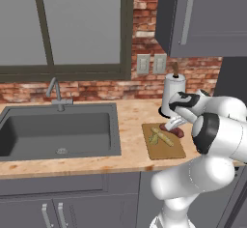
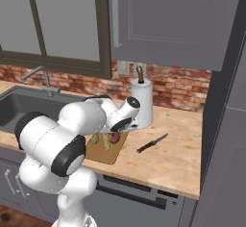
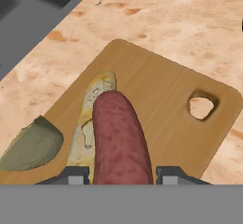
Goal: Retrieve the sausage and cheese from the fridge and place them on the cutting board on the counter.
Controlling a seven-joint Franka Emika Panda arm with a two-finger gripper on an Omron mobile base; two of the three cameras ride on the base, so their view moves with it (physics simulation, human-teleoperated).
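so the gripper (image 3: 121, 173) is clamped partway shut on the sausage (image 3: 119, 137), long axis pointing away from the fingers, right above the cutting board (image 3: 166, 104) beside the cheese (image 3: 92, 118).

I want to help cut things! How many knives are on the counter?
1. The knife lies flat on the counter, to the right of the cutting board and in front of the paper towel roll. The arm could be hiding another.
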